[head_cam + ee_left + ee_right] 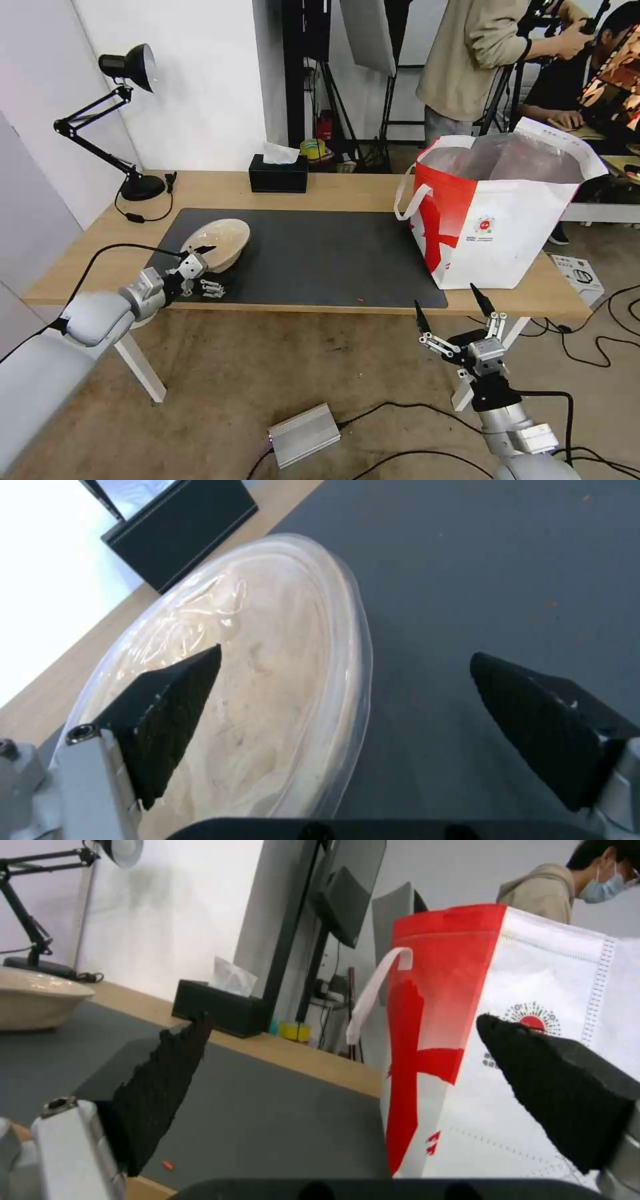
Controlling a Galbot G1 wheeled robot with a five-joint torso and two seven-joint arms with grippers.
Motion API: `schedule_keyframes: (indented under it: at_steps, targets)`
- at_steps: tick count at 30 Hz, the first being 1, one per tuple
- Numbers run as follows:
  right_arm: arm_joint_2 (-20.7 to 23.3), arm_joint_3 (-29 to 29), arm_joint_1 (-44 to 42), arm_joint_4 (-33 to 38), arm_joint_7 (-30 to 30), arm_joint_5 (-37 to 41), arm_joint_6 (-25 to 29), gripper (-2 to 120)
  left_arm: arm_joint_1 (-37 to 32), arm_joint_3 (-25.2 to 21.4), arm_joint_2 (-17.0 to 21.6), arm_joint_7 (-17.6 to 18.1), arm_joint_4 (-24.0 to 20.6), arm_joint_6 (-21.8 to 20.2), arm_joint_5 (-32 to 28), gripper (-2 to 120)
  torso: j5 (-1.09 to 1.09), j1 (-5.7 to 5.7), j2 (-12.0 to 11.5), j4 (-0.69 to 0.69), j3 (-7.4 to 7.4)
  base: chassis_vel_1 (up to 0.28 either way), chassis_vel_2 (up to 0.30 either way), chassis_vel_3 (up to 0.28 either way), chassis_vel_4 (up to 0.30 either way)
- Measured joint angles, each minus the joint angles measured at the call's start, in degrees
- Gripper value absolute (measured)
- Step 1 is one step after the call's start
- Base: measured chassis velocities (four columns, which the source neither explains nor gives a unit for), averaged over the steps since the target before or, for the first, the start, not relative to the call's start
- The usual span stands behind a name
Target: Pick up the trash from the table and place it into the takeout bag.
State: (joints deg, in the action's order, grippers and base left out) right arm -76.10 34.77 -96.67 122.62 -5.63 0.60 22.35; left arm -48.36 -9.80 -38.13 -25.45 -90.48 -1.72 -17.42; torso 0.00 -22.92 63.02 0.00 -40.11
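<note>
At the near left corner of the dark grey mat (313,257), my left gripper (203,267) straddles the rim of the shallow beige bowl (217,243), its fingers spread and nothing yet held. In the left wrist view one black pad (170,715) lies over the bowl's clear film-covered face while the other (540,720) hangs over bare mat, the rim (357,670) running between them. The bowl sits upright, its base flat on the mat.

The takeout bag (507,220) stands open on the right end of the table (340,193), foil lining showing, white strap handle (408,193) drooping on its left side. My right gripper (457,313) waits wide open just off the table's front edge, below the bag, gripping nothing.

I judge the step in hand to be the grasp on this bowl. To do it well I would seat the rim deeper between the pads before closing, since the film looks slick and a shallow bite could slip. I would close gently; the thin wall may flex. From the head view I cannot be sure whether the lower finger touches the mat, so I would avoid pressing down further. Lifted, the bowl should stay level, and must clear the bag's top edge before release.
</note>
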Motion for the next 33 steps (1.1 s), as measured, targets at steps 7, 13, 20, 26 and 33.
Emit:
schedule_keyframes:
  at_steps: [7,13,20,26,33]
  targets:
    - [0.00,0.00,0.00,0.00,0.00,0.00,0.00,100,0.84,0.69,-0.23,0.03,0.99,0.11,0.25,100,0.00,0.00,0.00,0.00,0.00,0.000,0.000,0.000,0.000]
    - [0.00,0.00,0.00,0.00,0.00,0.00,0.00,100,1.60,1.21,-0.63,0.06,1.85,0.17,0.59,100,0.00,0.00,0.00,0.00,0.00,0.000,0.000,0.000,0.000]
    - [0.00,0.00,0.00,0.00,0.00,0.00,0.00,100,1.87,1.51,-1.00,0.06,2.92,0.19,1.86,100,0.00,0.00,0.00,0.00,0.00,0.000,0.000,0.000,0.000]
    - [0.00,0.00,0.00,0.00,0.00,0.00,0.00,100,1.73,1.52,-1.04,0.02,3.23,0.23,2.19,100,0.00,0.00,0.00,0.00,0.00,0.000,0.000,0.000,0.000]
    - [0.00,0.00,0.00,0.00,0.00,0.00,0.00,100,1.71,1.44,-1.18,0.03,3.59,0.27,2.48,95,0.00,0.00,0.01,0.00,0.00,0.000,0.000,0.000,0.000]
